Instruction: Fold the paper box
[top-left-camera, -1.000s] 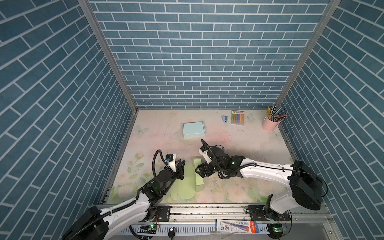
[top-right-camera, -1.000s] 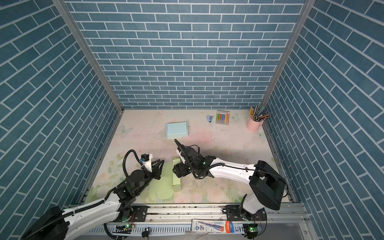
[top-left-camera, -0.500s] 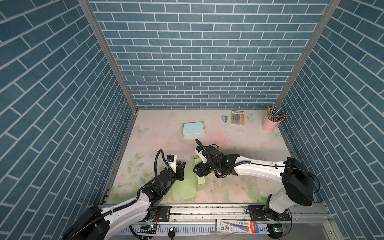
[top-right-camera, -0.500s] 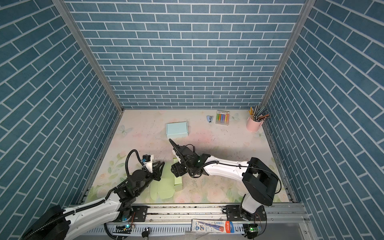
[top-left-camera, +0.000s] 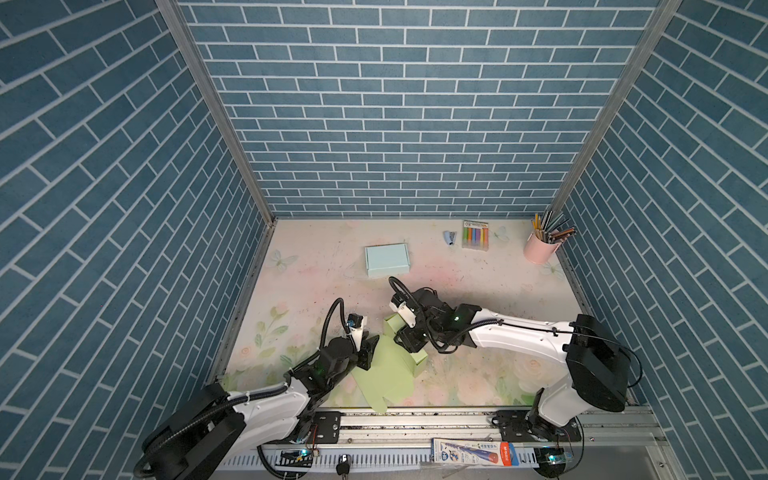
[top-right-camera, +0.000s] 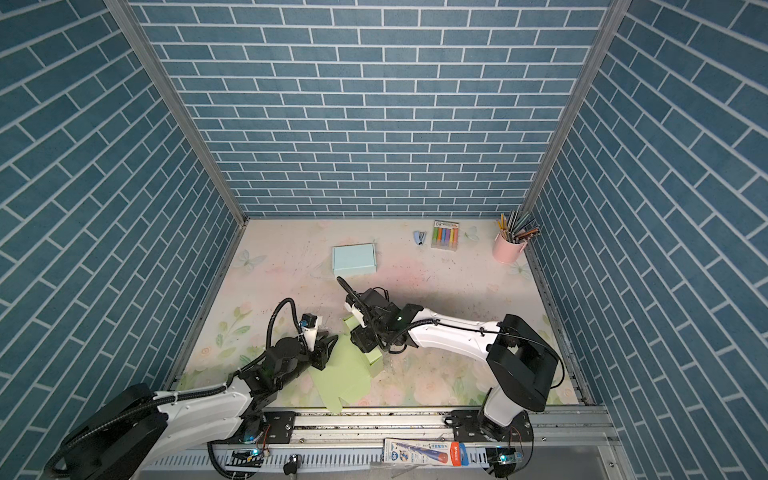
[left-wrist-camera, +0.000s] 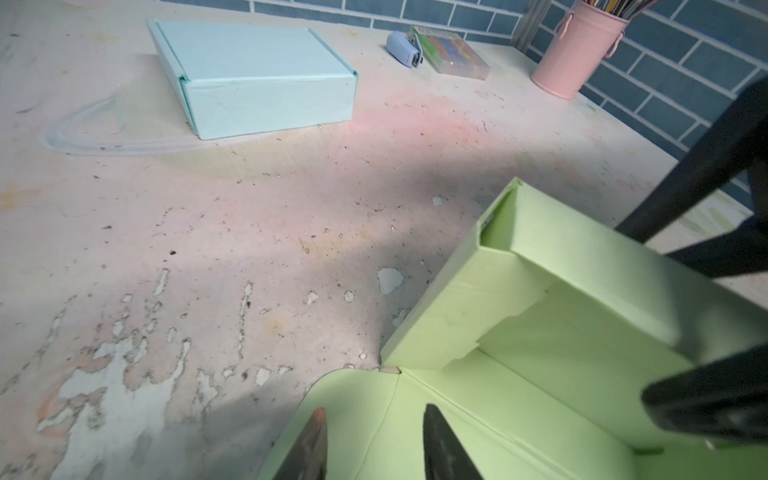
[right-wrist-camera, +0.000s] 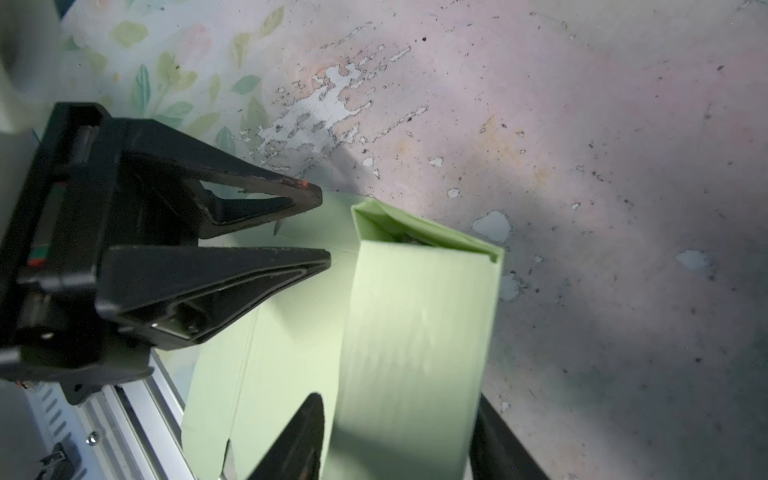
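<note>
The paper box (top-left-camera: 390, 370) (top-right-camera: 345, 374) is a light green cut-out, partly folded, near the table's front edge. Its lid panel lies flat and one double side wall (right-wrist-camera: 415, 332) stands up. My right gripper (top-left-camera: 409, 338) (right-wrist-camera: 399, 399) straddles that wall from above, with a finger on each side, not yet shut on it. My left gripper (top-left-camera: 369, 348) (left-wrist-camera: 374, 411) hovers low over the flat green panel (left-wrist-camera: 540, 374) beside the wall. Its fingers are apart with nothing between them. In the right wrist view the left gripper (right-wrist-camera: 324, 224) points at the wall's end.
A closed light blue box (top-left-camera: 386, 259) lies behind the arms. A stapler (top-left-camera: 449, 237), a marker pack (top-left-camera: 475, 235) and a pink pencil cup (top-left-camera: 540, 249) stand at the back right. The metal rail (top-left-camera: 415, 419) runs along the front edge.
My right gripper has hardly moved but narrowed its jaws around the green wall. My left gripper has spread its fingers a little and stayed over the flat panel.
</note>
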